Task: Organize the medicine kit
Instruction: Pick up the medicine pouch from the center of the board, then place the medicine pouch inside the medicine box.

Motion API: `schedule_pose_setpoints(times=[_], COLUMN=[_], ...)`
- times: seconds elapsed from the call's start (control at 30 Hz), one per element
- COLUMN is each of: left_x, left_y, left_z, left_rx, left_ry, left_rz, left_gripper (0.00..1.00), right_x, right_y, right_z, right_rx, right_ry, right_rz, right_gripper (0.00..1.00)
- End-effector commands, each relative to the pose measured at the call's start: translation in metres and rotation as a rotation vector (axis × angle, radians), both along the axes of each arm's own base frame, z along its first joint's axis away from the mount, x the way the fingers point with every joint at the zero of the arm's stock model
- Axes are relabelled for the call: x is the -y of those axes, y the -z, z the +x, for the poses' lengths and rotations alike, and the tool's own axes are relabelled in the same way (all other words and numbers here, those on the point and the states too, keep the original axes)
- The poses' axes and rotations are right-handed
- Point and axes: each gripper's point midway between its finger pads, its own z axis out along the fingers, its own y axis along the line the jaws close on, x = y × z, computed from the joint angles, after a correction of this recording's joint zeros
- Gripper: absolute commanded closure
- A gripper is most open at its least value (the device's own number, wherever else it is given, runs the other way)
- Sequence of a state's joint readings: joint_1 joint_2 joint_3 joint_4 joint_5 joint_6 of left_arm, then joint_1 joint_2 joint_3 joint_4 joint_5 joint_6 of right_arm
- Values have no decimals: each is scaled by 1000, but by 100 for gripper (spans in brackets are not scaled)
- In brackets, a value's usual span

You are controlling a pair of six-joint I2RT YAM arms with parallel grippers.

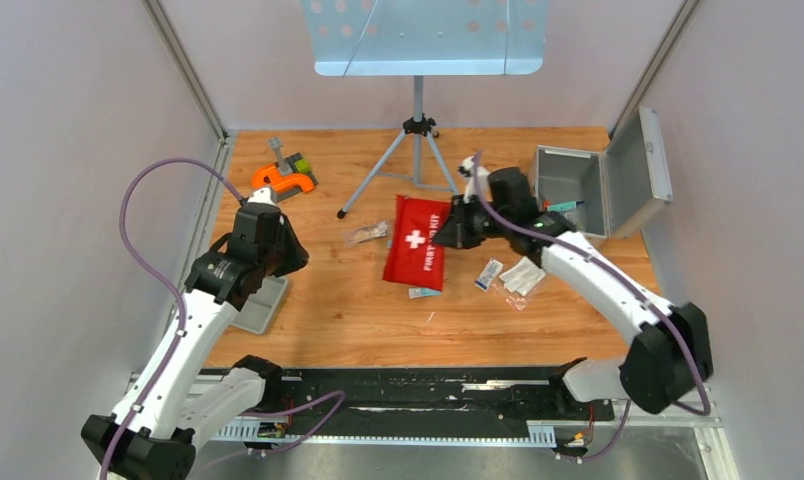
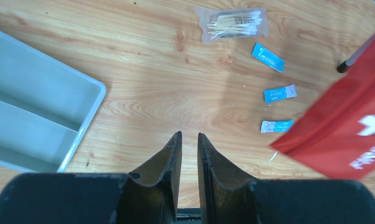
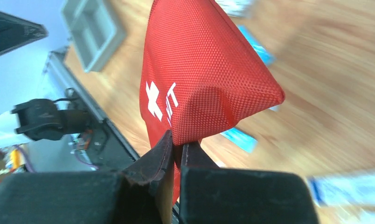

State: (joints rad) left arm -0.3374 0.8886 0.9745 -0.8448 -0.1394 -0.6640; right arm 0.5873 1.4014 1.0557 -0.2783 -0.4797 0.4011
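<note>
The right gripper [image 3: 177, 145] is closed tight on an edge of the red pouch [image 3: 199, 79], near the middle of the table [image 1: 328, 320]. The left gripper [image 2: 189, 140] is a little open and holds nothing, near the tray [image 2: 45, 107]. The case [image 1: 570, 185] stands open at the far right corner.

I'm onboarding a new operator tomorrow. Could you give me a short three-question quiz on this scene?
1. True or false: the aluminium case has its lid shut.
2. What do the right gripper's jaws hold? A) nothing B) the red first-aid pouch C) the aluminium case
3. Fill in: the left gripper hovers over bare wood, jaws slightly apart and empty, near the grey ____.

Key: 1 false, the lid stands open; 2 B; 3 tray.
</note>
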Motion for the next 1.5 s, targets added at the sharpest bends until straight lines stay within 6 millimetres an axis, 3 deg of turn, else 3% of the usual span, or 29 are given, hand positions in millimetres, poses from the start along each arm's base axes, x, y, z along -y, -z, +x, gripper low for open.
schedule_pose_setpoints(times=[0.0,0.23,0.67,1.07,1.2,1.47], left_x=[3,10,14,15,15,14], left_y=[-11,-14,-14,-10,-10,-8], left_z=[12,21,23,21,22,22], left_rx=[45,56,51,41,35,28], left_ry=[5,34,59,57,61,57], left_rz=[-9,-16,-22,-26,-24,-21], left_gripper=[73,73,73,73,73,73], right_x=[93,195,315,356,358,355], right_y=[-14,-56,-100,-104,-86,-22], right_z=[-14,12,85,134,141,152], right_rx=[6,98,207,195,133,-15], right_ry=[67,457,688,620,556,445], right_rz=[-227,-288,-503,-686,-709,-716], right_gripper=[100,100,100,100,100,100])
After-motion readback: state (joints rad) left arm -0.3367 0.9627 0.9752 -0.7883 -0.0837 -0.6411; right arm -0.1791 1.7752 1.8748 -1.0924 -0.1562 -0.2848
